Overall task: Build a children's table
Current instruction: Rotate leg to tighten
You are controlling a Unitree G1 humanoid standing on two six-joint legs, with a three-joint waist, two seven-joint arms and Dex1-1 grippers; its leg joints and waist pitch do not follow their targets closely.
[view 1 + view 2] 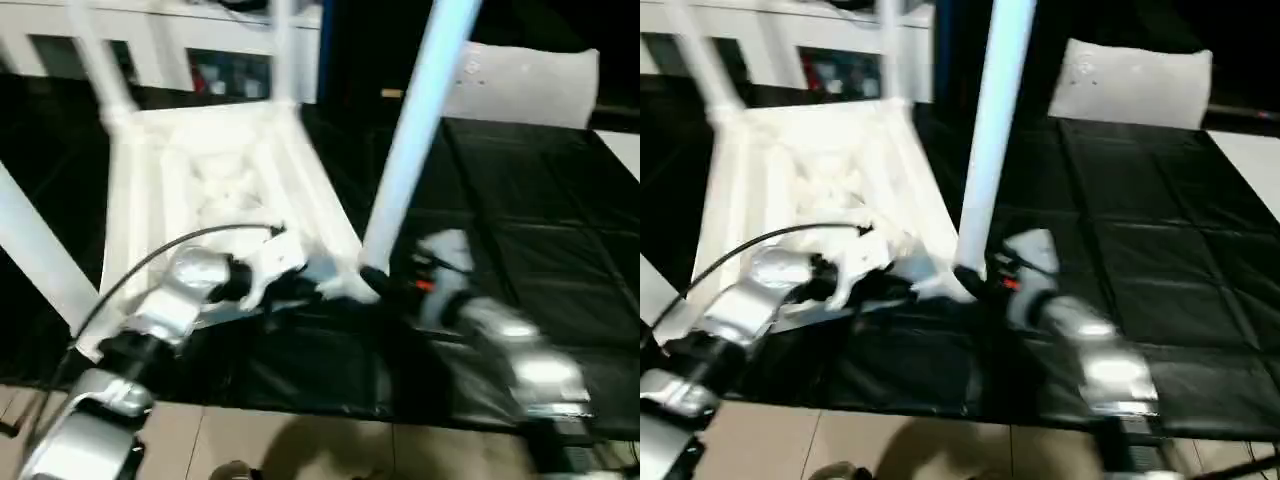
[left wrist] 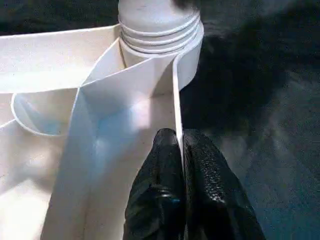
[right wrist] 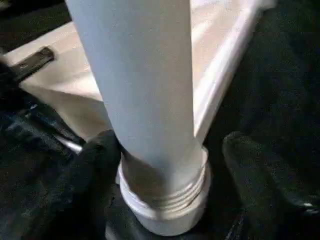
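i see the tabletop (image 1: 215,190) upside down on black sheeting (image 1: 520,250), cabinet (image 1: 150,50) behind. left gripper (image 2: 181,145) jaws pinch its rim; right gripper (image 3: 170,155) jaws released around the leg (image 1: 415,130).

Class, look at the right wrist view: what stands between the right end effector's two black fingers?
The leg, upright in its corner socket. One finger touches its base; the other stands apart, the jaws open.
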